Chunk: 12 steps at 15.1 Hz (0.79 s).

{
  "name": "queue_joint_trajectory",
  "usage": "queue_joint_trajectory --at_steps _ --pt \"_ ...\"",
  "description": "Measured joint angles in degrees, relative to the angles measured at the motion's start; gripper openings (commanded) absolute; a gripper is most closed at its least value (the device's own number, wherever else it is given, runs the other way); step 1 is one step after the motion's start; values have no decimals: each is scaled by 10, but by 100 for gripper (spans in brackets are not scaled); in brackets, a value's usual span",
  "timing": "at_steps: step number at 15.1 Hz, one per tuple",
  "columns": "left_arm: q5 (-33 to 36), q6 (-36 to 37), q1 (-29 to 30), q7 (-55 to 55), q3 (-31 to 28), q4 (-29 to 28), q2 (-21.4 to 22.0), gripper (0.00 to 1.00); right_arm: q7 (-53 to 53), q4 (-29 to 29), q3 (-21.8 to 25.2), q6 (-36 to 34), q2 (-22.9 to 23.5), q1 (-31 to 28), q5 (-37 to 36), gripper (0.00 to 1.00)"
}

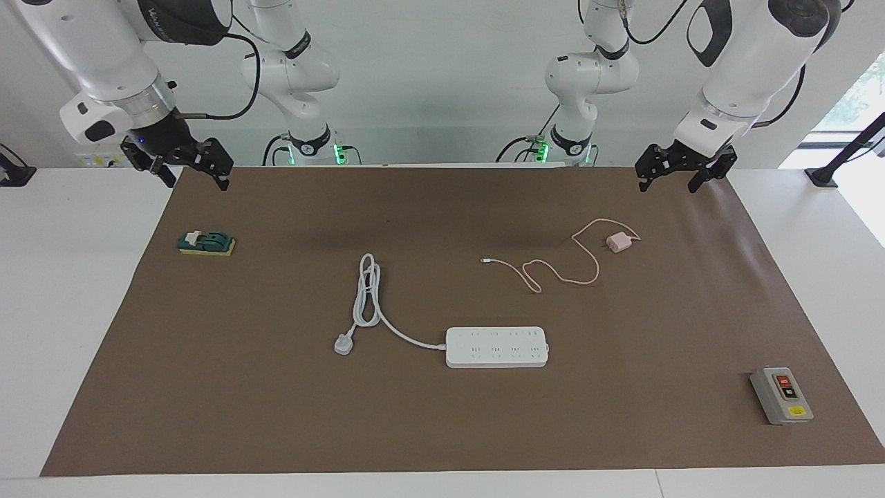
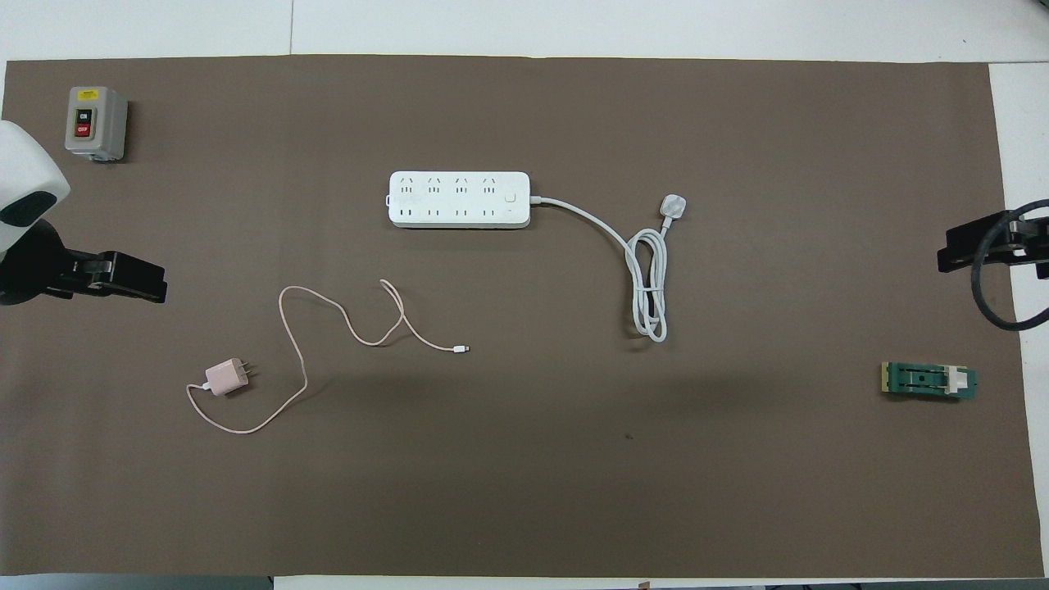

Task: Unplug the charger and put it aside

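Note:
The charger (image 1: 619,243), a small pale pink cube adapter, lies loose on the brown mat with its prongs bare; it also shows in the overhead view (image 2: 227,378). Its thin pink cable (image 1: 553,273) snakes to a tiny connector (image 1: 486,261). It is apart from the white power strip (image 1: 496,346), nearer to the robots and toward the left arm's end. My left gripper (image 1: 668,185) hangs open and empty over the mat at the left arm's end. My right gripper (image 1: 197,181) hangs open and empty over the mat at the right arm's end. Both arms wait.
The strip's thick white cord (image 1: 366,297) lies coiled beside it, ending in a white plug (image 1: 343,344). A grey switch box (image 1: 781,394) stands far from the robots at the left arm's end. A green and yellow block (image 1: 206,243) lies at the right arm's end.

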<state>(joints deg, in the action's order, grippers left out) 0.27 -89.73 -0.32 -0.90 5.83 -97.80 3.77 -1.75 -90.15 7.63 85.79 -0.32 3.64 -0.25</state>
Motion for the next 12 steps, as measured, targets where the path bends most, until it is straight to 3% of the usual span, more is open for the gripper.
queue_joint_trajectory --at_steps 12 --pt "0 0 0 -5 -4 3 1 100 0 0 0 0 0 0 0 100"
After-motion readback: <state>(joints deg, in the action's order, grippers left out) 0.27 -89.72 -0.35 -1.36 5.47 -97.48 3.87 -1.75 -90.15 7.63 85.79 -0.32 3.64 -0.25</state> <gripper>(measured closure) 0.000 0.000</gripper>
